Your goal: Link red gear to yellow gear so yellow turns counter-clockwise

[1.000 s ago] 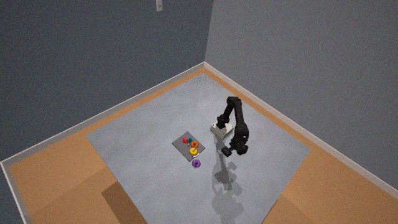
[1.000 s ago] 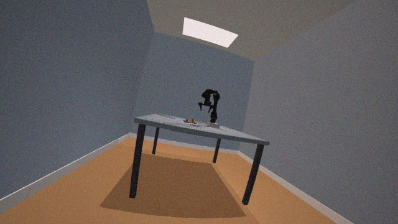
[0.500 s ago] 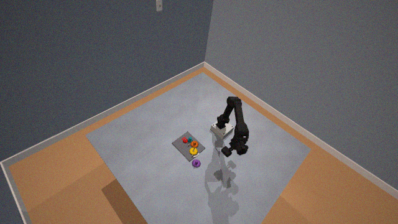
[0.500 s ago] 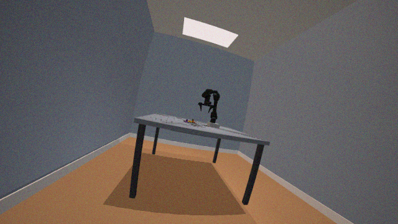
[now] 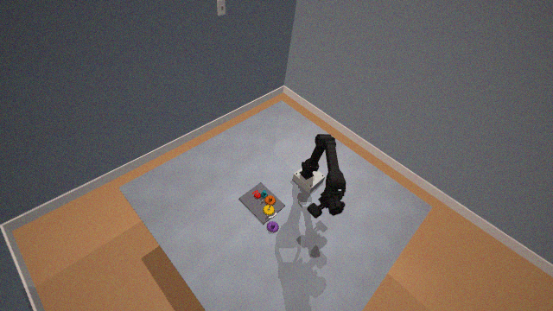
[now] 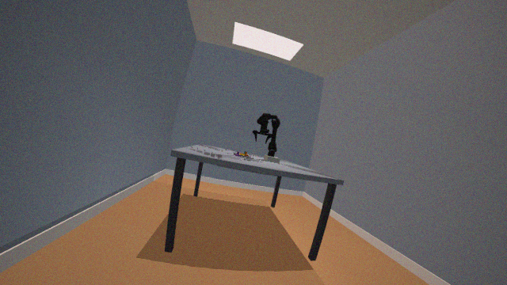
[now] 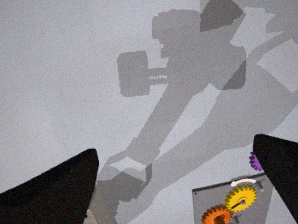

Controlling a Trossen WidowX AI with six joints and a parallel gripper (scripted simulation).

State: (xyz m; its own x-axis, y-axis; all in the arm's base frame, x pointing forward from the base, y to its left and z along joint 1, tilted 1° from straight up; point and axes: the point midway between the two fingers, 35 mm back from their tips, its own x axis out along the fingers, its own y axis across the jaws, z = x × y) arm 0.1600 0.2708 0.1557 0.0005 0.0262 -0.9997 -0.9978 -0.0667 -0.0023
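Observation:
The grey board (image 5: 251,201) (image 7: 204,200) bears a red gear (image 5: 257,195), a small teal gear (image 5: 263,194), an orange gear (image 5: 270,199) (image 7: 212,213) and a yellow gear (image 5: 269,210) (image 7: 241,198) with a black stripe. The teal gear is between red and orange; the orange gear is beside the yellow one. Whether the teeth mesh and the gears sit flat is too small to tell. A purple gear (image 5: 272,226) (image 7: 255,161) stands on the table off the board, partly hidden by a finger in the wrist view. My gripper (image 6: 261,141) (image 7: 175,144) is open and empty, high above the table, away from the board.
The pale arm base (image 5: 308,180) (image 6: 272,159) stands near the board. A white arrow (image 5: 272,215) (image 7: 243,182) lies beside the yellow gear. The arm's shadow falls across the table (image 5: 207,186) beside the purple gear.

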